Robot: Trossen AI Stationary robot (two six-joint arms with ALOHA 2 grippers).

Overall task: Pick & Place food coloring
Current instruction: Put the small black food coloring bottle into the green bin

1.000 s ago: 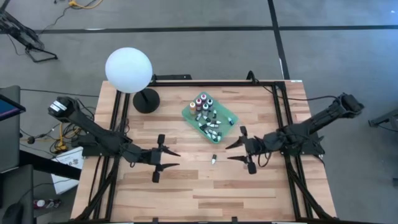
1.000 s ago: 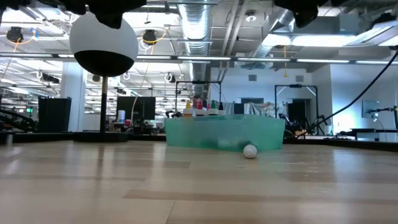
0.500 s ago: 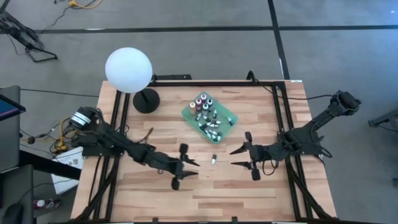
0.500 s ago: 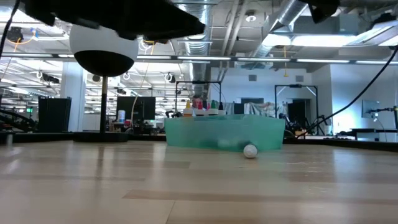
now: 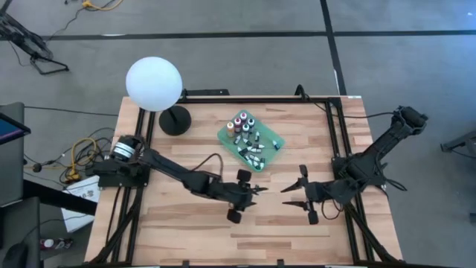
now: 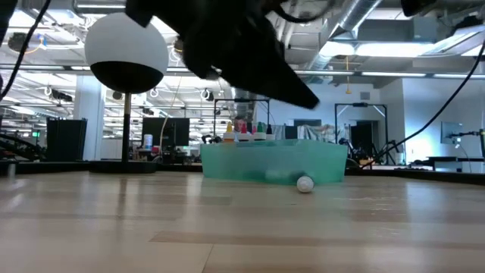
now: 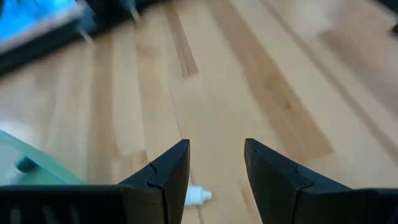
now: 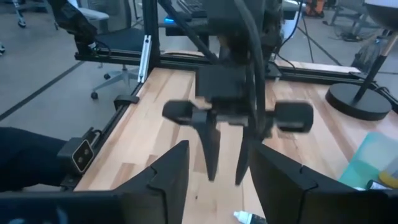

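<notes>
One small food coloring bottle [image 7: 198,196] lies on its side on the wood, alone; its white cap [image 6: 305,183] faces the low view. My left gripper [image 5: 253,195] hovers over it, open, with the bottle showing by the inner edge of one finger. My right gripper [image 5: 286,197] is open just to the right, pointing at the left one [image 8: 227,168]. Several more bottles stand and lie in the green tray [image 5: 251,141].
A lamp with a white globe [image 5: 154,84] and a black round base [image 5: 175,119] stands at the far left of the table. The tray [image 6: 269,161] sits far of centre. Bare wood stretches along the near edge [image 5: 245,238]. Black frame rails run along both sides.
My left gripper has swept toward the table's right, reaching out from the left side to above the lone bottle, staying open. My right gripper has drifted toward the near edge, still open. The bottle has not moved.
</notes>
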